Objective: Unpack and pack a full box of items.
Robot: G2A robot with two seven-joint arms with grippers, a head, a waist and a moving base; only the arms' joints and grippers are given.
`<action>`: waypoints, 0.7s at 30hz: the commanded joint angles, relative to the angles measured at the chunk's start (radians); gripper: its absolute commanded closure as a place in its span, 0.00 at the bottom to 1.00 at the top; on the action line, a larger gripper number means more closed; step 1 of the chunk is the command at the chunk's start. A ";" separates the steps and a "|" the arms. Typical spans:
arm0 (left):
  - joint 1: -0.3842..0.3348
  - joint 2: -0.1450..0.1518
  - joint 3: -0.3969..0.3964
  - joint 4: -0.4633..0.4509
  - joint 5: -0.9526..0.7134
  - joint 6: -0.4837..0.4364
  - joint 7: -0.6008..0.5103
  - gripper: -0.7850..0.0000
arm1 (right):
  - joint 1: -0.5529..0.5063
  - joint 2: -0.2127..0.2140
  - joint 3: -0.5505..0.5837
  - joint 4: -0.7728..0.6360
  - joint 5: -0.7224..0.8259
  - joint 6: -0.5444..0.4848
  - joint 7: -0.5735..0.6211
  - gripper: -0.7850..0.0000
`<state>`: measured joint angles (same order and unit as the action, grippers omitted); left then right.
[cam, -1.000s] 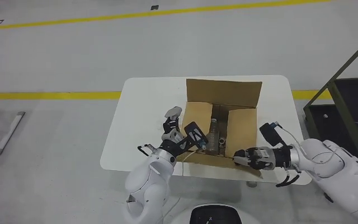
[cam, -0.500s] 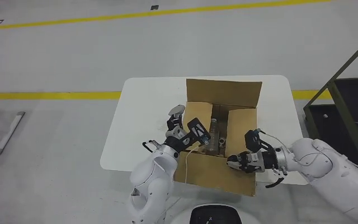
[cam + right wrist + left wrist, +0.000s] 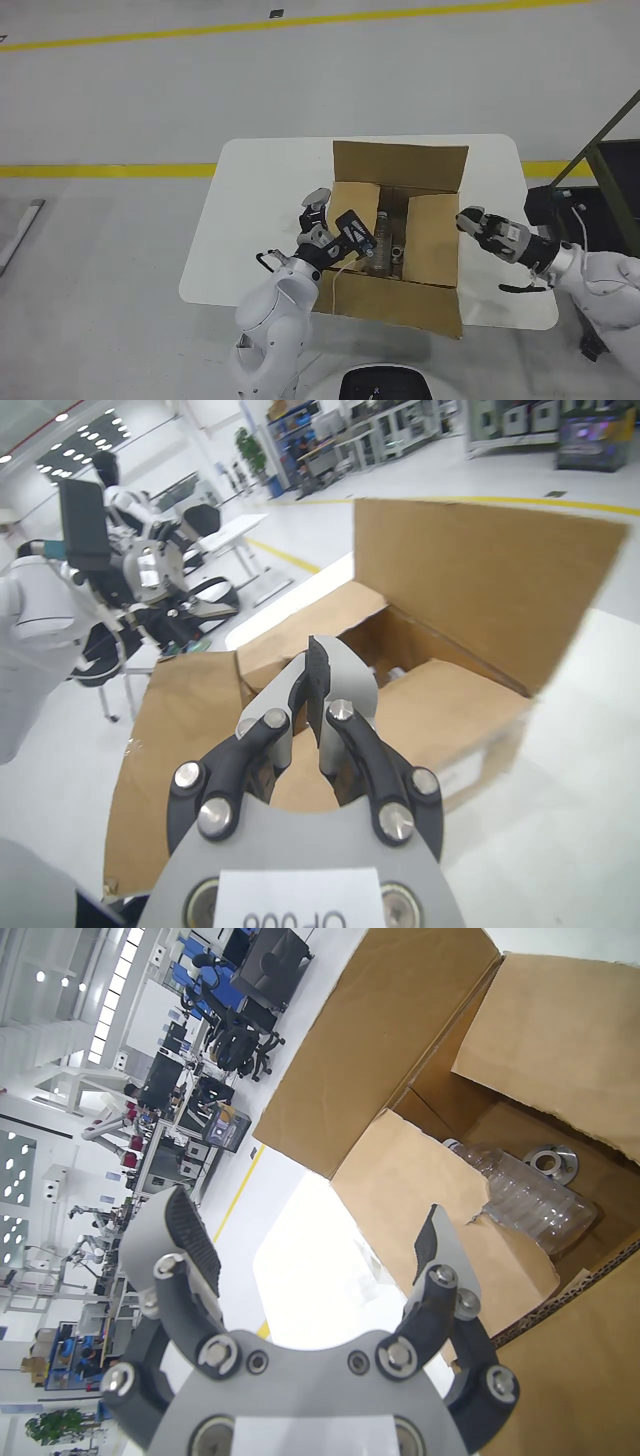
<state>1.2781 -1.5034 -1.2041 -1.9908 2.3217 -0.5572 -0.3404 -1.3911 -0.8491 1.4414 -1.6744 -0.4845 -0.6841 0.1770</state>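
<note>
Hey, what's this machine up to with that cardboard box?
A two-armed robot is working at an open cardboard box on a white table. Its left gripper hangs open at one side of the box, holding nothing. Its right gripper is shut and empty, by the flap on the opposite side. Inside the box lie a clear plastic bottle on its side and a metal ring.

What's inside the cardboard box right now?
Inside the cardboard box, a clear plastic bottle lies on its side beside a metal flange. Folded-in flaps hide the rest.
</note>
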 commanded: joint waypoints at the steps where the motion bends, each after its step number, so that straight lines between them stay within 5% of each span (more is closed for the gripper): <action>1: -0.003 0.000 0.025 0.011 0.004 0.003 0.017 0.00 | -0.033 0.000 0.023 -0.013 -0.012 0.019 -0.021 1.00; 5: -0.044 -0.005 0.096 0.079 0.012 -0.029 -0.010 0.00 | -0.072 0.001 0.052 -0.039 -0.093 0.075 -0.010 1.00; 21: -0.232 -0.055 0.237 0.417 -0.004 0.108 -0.254 0.00 | -0.123 -0.017 0.032 -0.122 -0.245 0.178 -0.057 1.00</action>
<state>1.0501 -1.5571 -0.9700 -1.5841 2.3113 -0.4569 -0.5880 -1.5160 -0.8660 1.4744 -1.7968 -0.7287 -0.5056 0.1193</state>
